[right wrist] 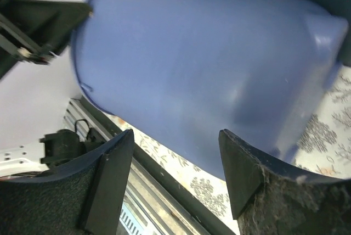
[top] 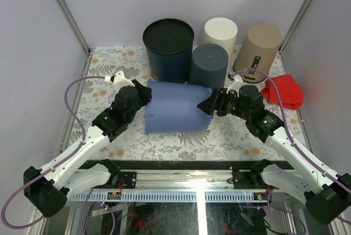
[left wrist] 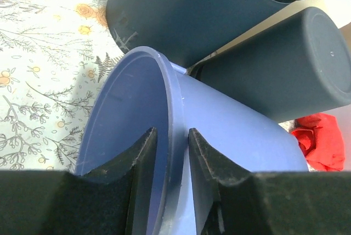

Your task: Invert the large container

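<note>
Five containers are on the flowered table (top: 109,70), with one red cloth (top: 284,91) at the right. Four of the containers stand upright in a cluster at the far side: a wide navy bin (top: 168,48) with a flat black top, a smaller slate-blue bin (top: 209,65) just to its right, a white canister (top: 220,33) behind that one, and a tan canister (top: 258,48) furthest right. Their tops are closed, so whatever they hold is hidden.

The fifth, the large blue container (top: 178,111), lies on its side in the middle of the table, just on the near side of the navy and slate-blue bins. Its open mouth faces left and its closed base faces right. The left wrist view looks along the rim and shows bare blue inner wall on one side and the outer wall on the other.

There are two arms. The left gripper (top: 147,95) is at the mouth. Its fingers (left wrist: 145,147) straddle the rim, one inside the container and one outside, with the wall running up between them. The jaws stand narrowly apart, and whether the pads press the wall or sit just off it cannot be told.

The right gripper (top: 208,104) is at the opposite end, by the base. Its jaws are spread wide and hold nothing. In the right wrist view the blue side wall fills the space beyond the fingertips, and contact cannot be judged.
</note>
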